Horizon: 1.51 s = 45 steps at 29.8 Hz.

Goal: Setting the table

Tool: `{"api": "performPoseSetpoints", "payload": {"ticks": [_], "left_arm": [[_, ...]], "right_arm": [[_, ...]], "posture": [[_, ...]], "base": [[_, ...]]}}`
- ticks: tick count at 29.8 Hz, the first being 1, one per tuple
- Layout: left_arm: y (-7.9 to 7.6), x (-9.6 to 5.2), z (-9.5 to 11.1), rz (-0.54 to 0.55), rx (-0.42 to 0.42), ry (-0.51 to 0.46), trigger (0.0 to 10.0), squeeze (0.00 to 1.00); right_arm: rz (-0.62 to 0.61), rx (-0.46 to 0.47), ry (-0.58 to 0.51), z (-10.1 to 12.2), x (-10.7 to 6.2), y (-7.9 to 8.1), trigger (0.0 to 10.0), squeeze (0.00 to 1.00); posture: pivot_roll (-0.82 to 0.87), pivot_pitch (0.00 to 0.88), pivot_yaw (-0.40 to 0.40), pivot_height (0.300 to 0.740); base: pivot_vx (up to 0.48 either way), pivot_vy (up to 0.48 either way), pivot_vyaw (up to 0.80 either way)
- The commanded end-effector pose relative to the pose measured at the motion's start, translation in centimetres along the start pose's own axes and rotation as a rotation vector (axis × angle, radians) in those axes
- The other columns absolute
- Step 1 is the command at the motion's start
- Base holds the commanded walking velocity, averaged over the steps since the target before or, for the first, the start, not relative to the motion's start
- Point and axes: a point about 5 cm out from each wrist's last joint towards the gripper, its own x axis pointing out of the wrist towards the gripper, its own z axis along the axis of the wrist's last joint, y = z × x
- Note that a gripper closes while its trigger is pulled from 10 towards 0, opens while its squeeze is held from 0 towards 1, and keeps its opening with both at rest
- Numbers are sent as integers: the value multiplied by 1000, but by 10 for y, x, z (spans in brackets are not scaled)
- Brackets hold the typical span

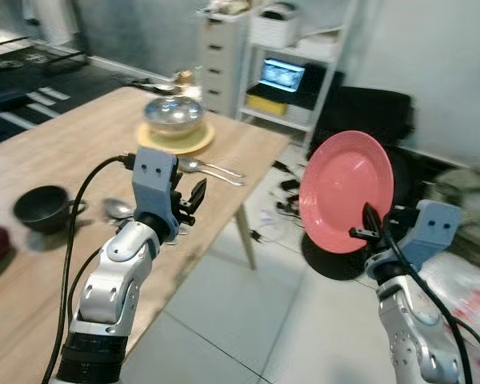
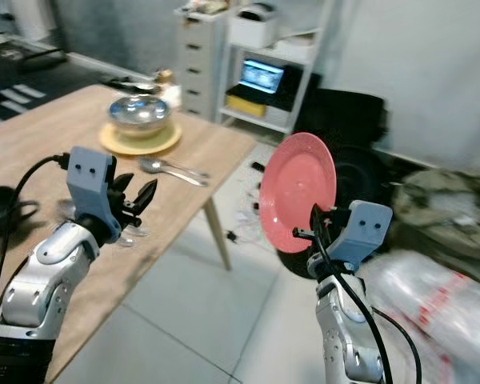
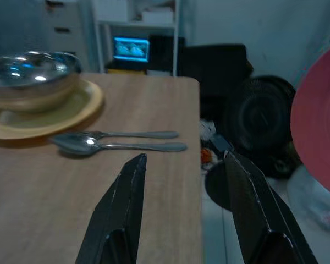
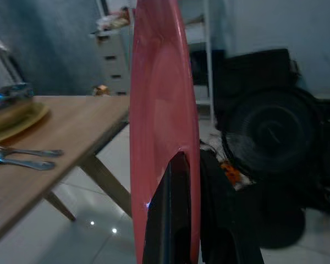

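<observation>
I am holding the pink plate point(image 1: 346, 190) on edge in my right jaws point(image 1: 370, 226), clenched on its lower rim, out over the tiled floor point(image 1: 248, 320) just off the tabletop's point(image 1: 56, 156) corner. The tabletop is lying to my left, so the plate needs tipping flat and carrying that way. My left jaws point(image 1: 190, 200) are hovering released over the wood, near a fork and a spoon. Beyond them a steel bowl point(image 1: 173, 114) is sitting on a yellow plate point(image 1: 176, 140); a black cup point(image 1: 42, 208) is resting nearer me. Shelves point(image 1: 292, 60) and a fan point(image 4: 267, 148) are standing behind.
</observation>
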Motion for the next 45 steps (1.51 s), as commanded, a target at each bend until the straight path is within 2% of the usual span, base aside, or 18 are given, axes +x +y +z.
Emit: {"api": "performPoseSetpoints", "payload": {"ticks": [1, 22, 37, 45], "left_arm": [[-3, -1, -3, -19, -12, 10, 10000, 0], [-7, -1, -3, -50, -22, 15, 10000, 0], [-6, -2, -3, -55, -98, 2, 10000, 0], [-3, -3, -4, -43, -95, 3, 10000, 0]], "right_arm": [[-8, -3, 13, -2, -2, -1, 10000, 0], [-10, -4, 17, -3, -3, -1, 10000, 0], [-4, -4, 16, -3, -2, 0, 10000, 0], [0, -3, 17, -4, -2, 0, 10000, 0]], "posture": [[107, 137, 69, 740], [106, 139, 71, 740], [104, 129, 71, 740], [104, 122, 71, 740]], "base": [[0, 0, -800], [0, 0, -800], [0, 0, -800], [0, 0, -800]]}}
